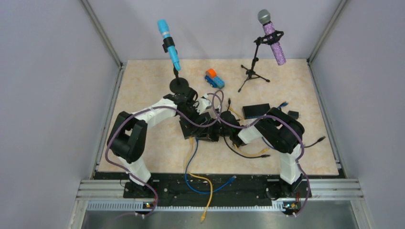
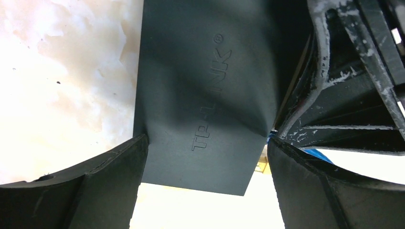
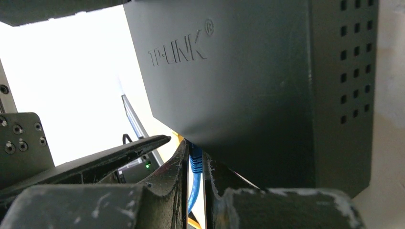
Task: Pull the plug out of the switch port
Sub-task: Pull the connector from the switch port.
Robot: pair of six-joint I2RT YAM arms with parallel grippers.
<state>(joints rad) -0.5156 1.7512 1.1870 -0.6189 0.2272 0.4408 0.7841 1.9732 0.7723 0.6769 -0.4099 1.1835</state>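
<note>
Top external shows worktop (image 1: 143, 81) with switch (image 2: 205, 95) in the middle, mostly hidden. Left fingers (image 2: 95, 191) spread wide astride it, right fingers (image 3: 157, 191) clamped on blue plug (image 3: 195, 164) at its port. Risk: if the switch isn't pinned it drags along; latch unpressed, pinch slips down cable (image 1: 191, 167).

A black switch (image 3: 248, 95) with raised TP-LINK lettering fills the upper centre and right of the frame, with rows of vent holes (image 3: 356, 62) down its right side. At lower centre the right gripper (image 3: 194, 156) pinches a blue plug (image 3: 195, 167) just under the switch's lower edge. The port itself is hidden. A dark tapered blade (image 3: 119, 155), perhaps another finger, reaches in from the lower left.
</note>
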